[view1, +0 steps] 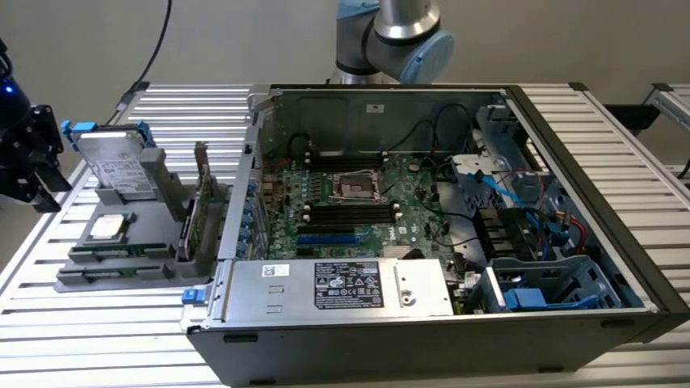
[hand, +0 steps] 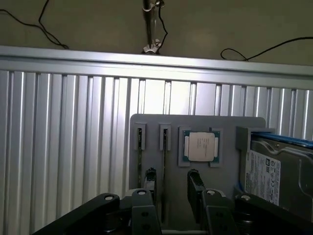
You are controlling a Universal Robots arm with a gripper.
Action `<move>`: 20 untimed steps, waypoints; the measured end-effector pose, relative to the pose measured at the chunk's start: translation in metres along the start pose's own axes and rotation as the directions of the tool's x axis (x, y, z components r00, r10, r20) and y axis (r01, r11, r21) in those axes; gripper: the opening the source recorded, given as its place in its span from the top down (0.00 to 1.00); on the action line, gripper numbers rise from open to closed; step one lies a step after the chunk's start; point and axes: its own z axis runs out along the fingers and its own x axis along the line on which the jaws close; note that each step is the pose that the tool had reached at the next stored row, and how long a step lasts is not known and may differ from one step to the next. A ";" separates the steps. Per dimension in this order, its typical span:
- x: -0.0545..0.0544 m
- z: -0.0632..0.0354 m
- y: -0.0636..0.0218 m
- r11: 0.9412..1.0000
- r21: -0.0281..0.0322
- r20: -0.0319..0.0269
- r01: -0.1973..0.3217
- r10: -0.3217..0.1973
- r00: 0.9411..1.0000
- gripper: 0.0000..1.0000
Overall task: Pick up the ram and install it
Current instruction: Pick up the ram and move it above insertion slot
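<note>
Currently, the gripper [hand: 171, 175], jaws spread, hovers near the ram [hand: 164, 156] slotted in the holder [hand: 230, 129], beside the CPU [hand: 200, 147].

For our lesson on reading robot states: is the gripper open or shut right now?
Open. In the wrist view the gripper has its two fingers standing apart, with the grey holder showing in the gap between them.

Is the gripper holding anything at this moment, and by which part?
Nothing is held. The gripper is open, its fingers apart and short of the ram, which sits in a slot of the gray holder.
</note>
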 end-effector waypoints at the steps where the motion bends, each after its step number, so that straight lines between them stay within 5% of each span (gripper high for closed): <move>1: 0.003 0.0017 0.0000 1.000 0.000 0.000 0.000 0.000 1.000 0.61; 8: 0.015 0.0140 -0.0056 1.000 0.000 0.001 0.005 -0.005 1.000 0.61; 20: 0.028 0.0347 -0.0270 1.000 0.000 0.002 0.015 -0.015 1.000 0.61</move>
